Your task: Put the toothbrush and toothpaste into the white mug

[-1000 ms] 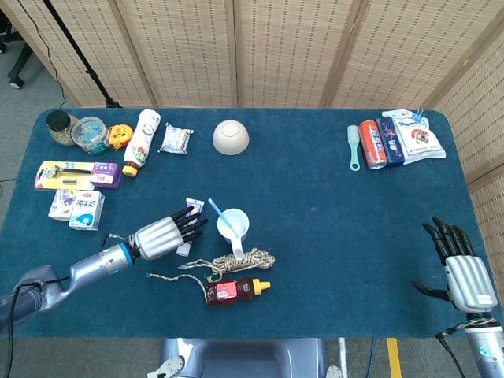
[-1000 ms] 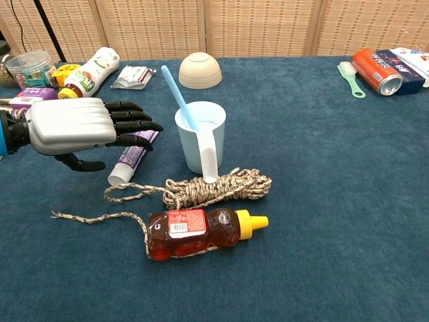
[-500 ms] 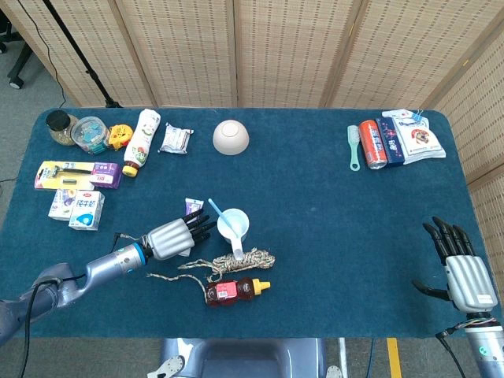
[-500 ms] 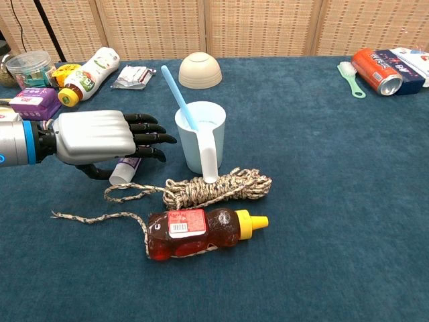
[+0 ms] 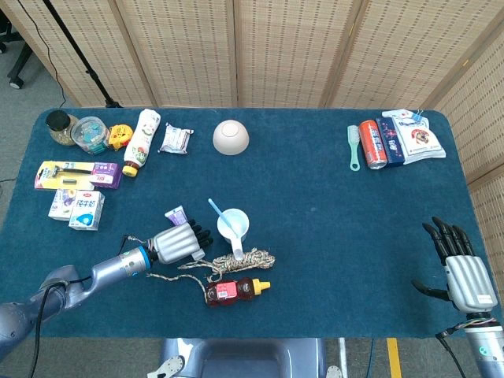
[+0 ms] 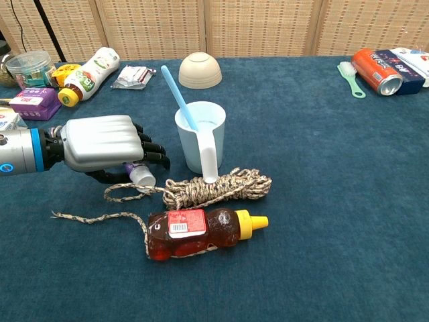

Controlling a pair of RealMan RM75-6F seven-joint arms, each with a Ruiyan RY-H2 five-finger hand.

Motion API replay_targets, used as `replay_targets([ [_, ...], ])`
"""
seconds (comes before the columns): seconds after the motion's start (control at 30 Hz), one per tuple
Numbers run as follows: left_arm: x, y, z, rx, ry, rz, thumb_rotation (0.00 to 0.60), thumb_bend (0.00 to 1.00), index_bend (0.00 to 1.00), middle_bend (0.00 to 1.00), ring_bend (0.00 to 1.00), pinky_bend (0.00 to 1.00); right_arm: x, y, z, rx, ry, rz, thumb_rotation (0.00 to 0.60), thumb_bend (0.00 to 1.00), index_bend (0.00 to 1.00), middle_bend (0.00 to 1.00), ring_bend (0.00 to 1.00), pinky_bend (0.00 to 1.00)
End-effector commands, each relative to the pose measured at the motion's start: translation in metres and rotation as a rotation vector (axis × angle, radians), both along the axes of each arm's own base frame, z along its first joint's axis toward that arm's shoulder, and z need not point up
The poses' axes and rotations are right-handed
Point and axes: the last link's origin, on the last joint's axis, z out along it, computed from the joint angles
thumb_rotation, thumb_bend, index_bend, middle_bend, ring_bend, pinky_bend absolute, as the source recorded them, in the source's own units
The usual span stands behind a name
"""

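Note:
The white mug (image 5: 234, 224) (image 6: 200, 133) stands at the table's middle front, with the blue toothbrush (image 5: 216, 211) (image 6: 178, 94) leaning in it toward the left. Just left of the mug, my left hand (image 5: 178, 243) (image 6: 104, 143) has its fingers curled around the purple-and-white toothpaste tube (image 5: 175, 215). The tube's white cap (image 6: 141, 176) pokes out below the fingers, near the rope. My right hand (image 5: 461, 268) hovers above the front right with fingers spread and holds nothing; the chest view does not show it.
A coiled rope (image 6: 216, 187) and a honey bottle (image 6: 201, 231) lie right in front of the mug. An upturned bowl (image 6: 200, 70) sits behind it. Boxes, jars and a bottle (image 5: 140, 142) crowd the left back; a can (image 5: 372, 143) and packets sit at the back right.
My left hand slid forward over the toothpaste and its fingers curled down around the tube, which has turned under them. The right hand has not moved.

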Motion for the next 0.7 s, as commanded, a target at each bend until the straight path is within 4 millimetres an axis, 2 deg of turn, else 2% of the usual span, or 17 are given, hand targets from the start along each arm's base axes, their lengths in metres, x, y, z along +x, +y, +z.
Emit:
replay_targets([
  [0.03, -0.001, -0.004, 0.001, -0.003, -0.034, -0.014, 0.600, 0.40, 0.75, 0.53, 0.48, 0.52, 0.000, 0.000, 0.000, 0.001, -0.001, 0.001, 0.600, 0.00, 0.00, 0.00, 0.00, 0.00],
  [0.47, -0.006, -0.008, 0.036, 0.017, -0.269, 0.084, 0.600, 0.40, 0.79, 0.56, 0.51, 0.58, 0.003, 0.002, -0.002, 0.009, 0.002, 0.009, 0.600, 0.00, 0.00, 0.00, 0.00, 0.00],
  [0.7, 0.000, -0.011, 0.066, 0.024, -0.445, 0.114, 0.600, 0.42, 0.81, 0.58, 0.53, 0.59, 0.003, 0.002, -0.004, 0.012, 0.006, 0.009, 0.600, 0.00, 0.00, 0.00, 0.00, 0.00],
])
